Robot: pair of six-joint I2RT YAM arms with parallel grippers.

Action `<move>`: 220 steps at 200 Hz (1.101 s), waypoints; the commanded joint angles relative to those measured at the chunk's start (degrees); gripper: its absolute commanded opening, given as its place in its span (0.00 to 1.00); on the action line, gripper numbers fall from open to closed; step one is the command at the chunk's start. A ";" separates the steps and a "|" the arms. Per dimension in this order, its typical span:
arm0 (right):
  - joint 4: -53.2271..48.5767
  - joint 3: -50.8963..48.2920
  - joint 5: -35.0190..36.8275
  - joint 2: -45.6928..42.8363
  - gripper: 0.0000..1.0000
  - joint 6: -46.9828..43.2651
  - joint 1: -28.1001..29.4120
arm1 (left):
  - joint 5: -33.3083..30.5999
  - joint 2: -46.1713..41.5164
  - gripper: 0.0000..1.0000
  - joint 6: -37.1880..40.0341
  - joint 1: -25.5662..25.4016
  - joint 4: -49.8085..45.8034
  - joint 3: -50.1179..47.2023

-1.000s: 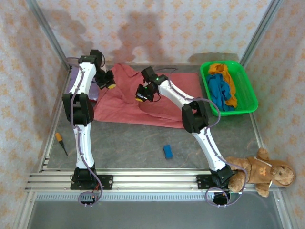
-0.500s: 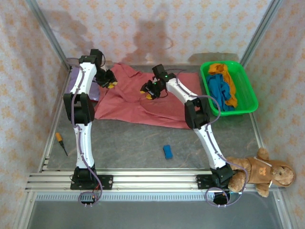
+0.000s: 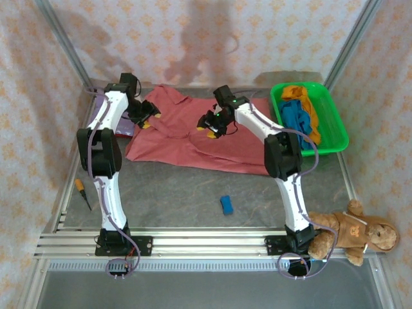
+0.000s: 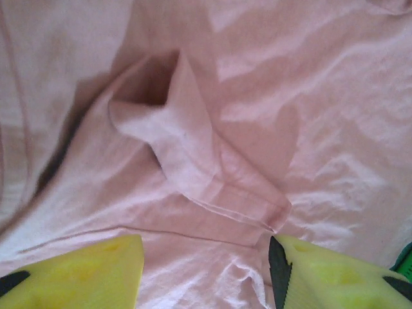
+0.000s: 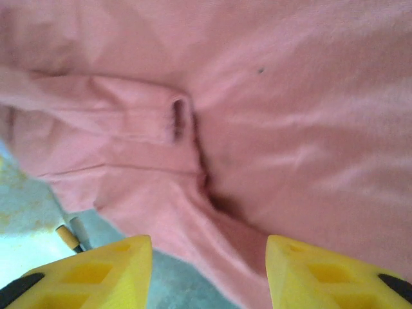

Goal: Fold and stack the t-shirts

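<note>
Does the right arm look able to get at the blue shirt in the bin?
Probably yes: the blue shirt lies uncovered in the open-topped green bin, just beside that arm, and the right gripper is open and empty.

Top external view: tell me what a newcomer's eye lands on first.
The big salmon-pink t-shirt lies rumpled across the far middle of the table, with the left gripper and right gripper open over it. The green tray at far right holds a blue shirt and an orange shirt. A teddy bear sits near right.
</note>
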 commanded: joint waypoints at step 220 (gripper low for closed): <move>5.80 -13.77 2.91 -13.20 0.50 0.35 -2.41 | -1.67 1.20 0.67 -11.36 -5.98 20.15 -16.06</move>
